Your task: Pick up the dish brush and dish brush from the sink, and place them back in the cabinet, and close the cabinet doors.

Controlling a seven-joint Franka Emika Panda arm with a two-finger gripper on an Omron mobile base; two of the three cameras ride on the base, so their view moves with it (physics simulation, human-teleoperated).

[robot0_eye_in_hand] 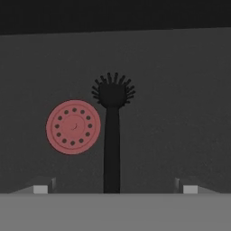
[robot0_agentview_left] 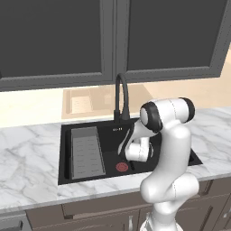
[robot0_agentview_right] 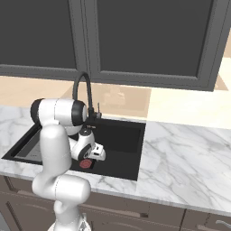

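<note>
left base view has the white arm (robot0_agentview_left: 169, 180) rising from the lower right, elbow high over the marble surface (robot0_agentview_left: 31, 158), forearm folded down so the wrist dips into the sink (robot0_agentview_left: 65, 149). right base view shows the same bend from the other side, the hand low inside the basin just beside the red round dish brush. the tool (robot0_eye_in_hand: 115, 189) points down at the basin floor with its two fingertips (robot0_eye_in_hand: 40, 189) set wide apart, holding nothing. between them, in the hand view, lies the black dish brush (robot0_eye_in_hand: 112, 135) flat on the dark floor, handle running toward the camera, bristly round head at the far end. the red brush sits just beside the black brush's head, apart from it. a grey ribbed rack (robot0_agentview_left: 87, 153) fills the left part of the sink, and the black arched faucet (robot0_agentview_left: 122, 97) stands at the back edge. above, the dark cabinet doors (robot0_agentview_left: 103, 40) are closed.
</note>
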